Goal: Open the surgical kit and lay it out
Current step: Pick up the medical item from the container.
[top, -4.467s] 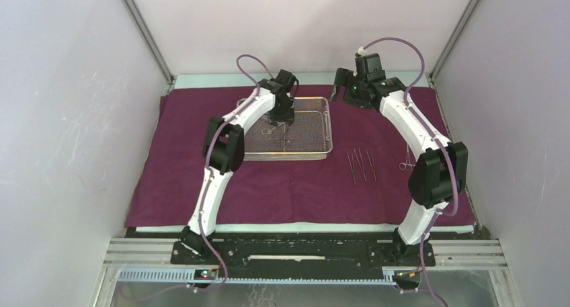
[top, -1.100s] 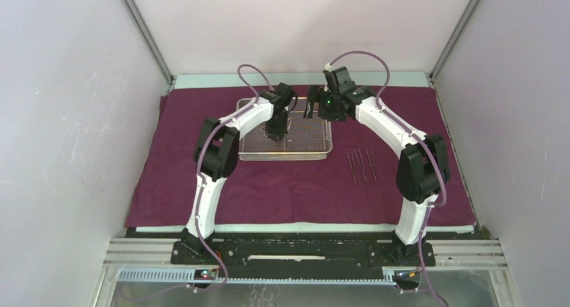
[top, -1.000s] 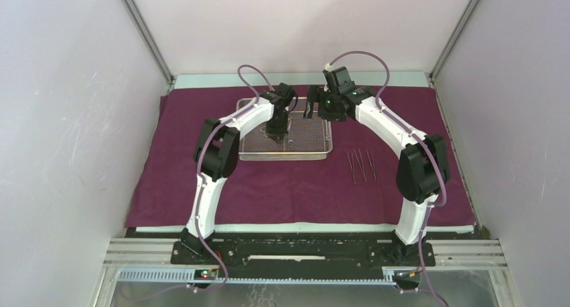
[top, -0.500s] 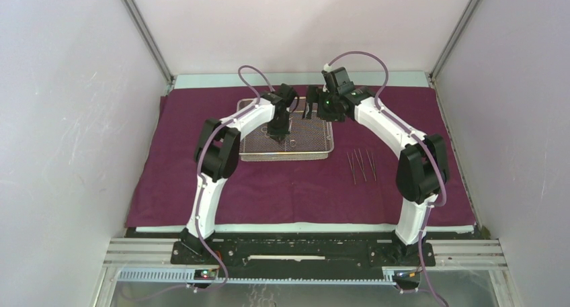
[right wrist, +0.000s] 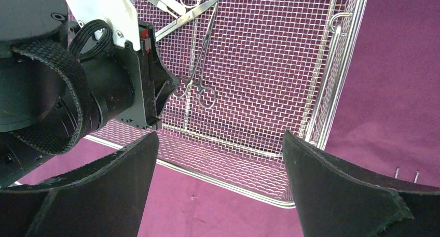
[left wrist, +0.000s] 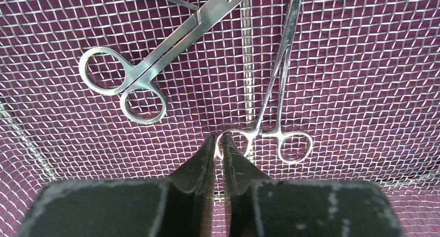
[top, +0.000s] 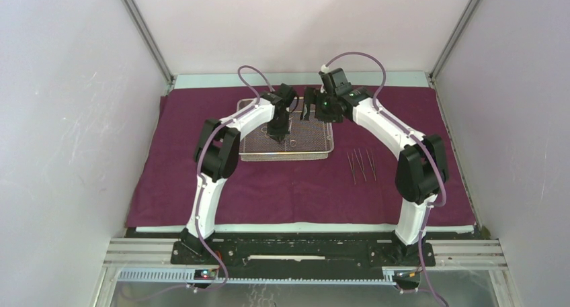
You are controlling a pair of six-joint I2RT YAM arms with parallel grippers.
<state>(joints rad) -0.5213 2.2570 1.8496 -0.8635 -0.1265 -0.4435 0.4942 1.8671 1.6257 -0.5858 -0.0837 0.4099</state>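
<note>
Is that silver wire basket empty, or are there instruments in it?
Not empty. The shallow silver wire-mesh tray holds steel scissors and ring-handled steel forceps, both lying flat on its mesh in the left wrist view.

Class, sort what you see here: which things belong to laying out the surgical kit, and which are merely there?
Belong to the job: maroon cloth wrap; wire-mesh tray; scissors and forceps in the tray; tweezers on the cloth; left pincer, shut on a forceps ring; right pincer, open above the tray.
Merely there: white walls; aluminium rail; purple cables.
</note>
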